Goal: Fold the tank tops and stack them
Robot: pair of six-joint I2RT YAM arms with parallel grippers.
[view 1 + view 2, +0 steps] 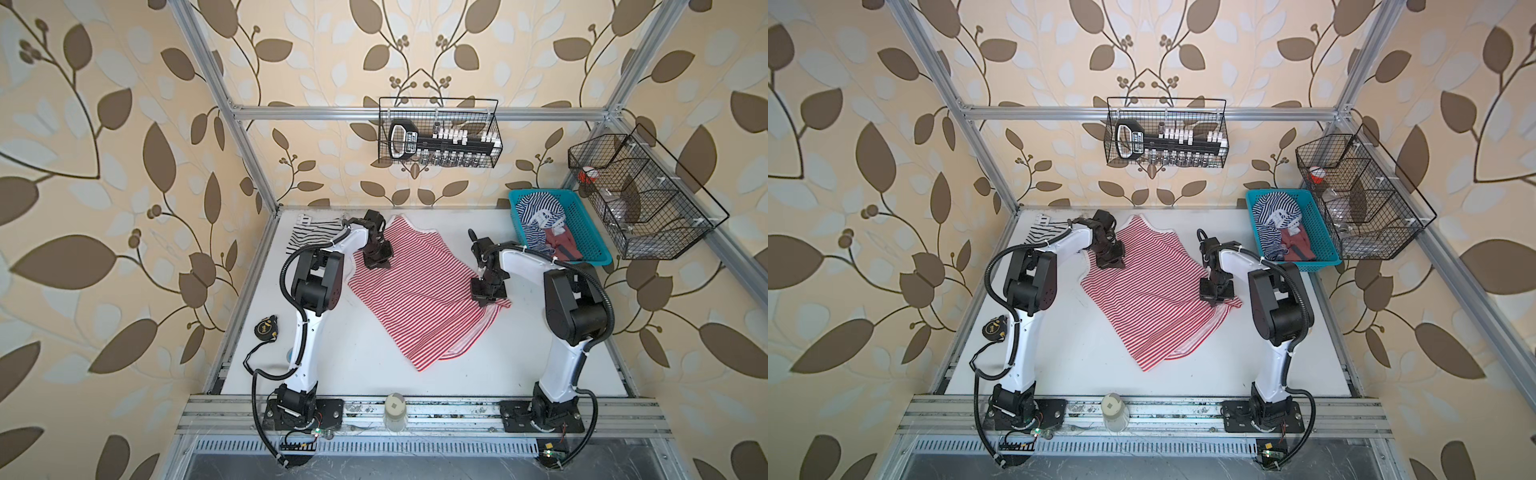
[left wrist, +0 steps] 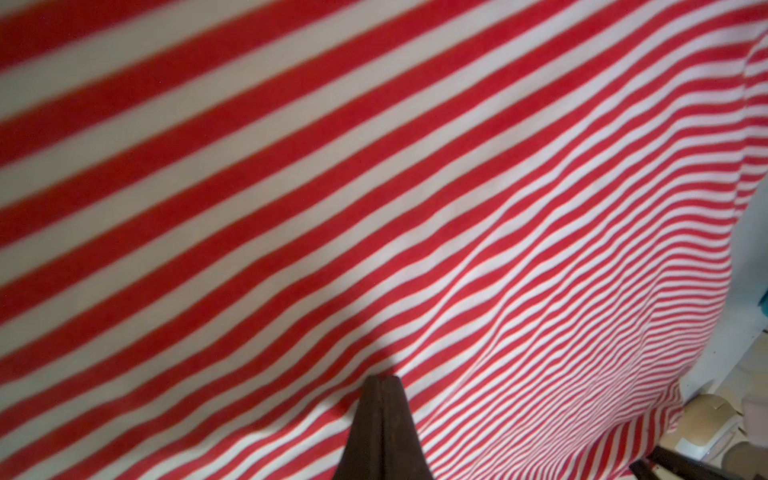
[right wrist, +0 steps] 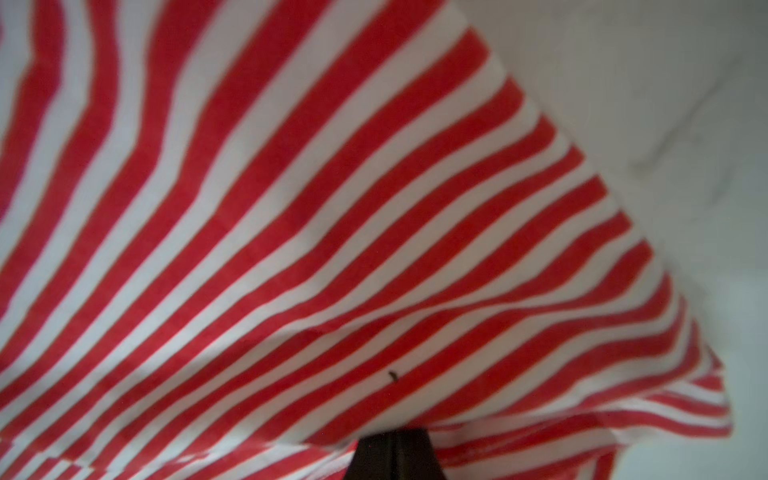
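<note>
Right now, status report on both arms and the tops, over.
Both jaws shut, pinching red-striped tank top. Black-striped tank top folded, far left corner. Nothing in the way.

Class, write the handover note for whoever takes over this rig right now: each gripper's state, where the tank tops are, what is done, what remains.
Left gripper: shut, pinching the red-and-white striped knit tank top at its far-left edge.
Right gripper: shut on the same top's right corner.
Red top lies spread diagonally mid-table, not yet folded.
Black-and-white striped knit tank top sits folded at the far-left corner.
More striped clothes wait in the blue plastic basket.
Left: fold the red top, stack it on the black one.
</note>
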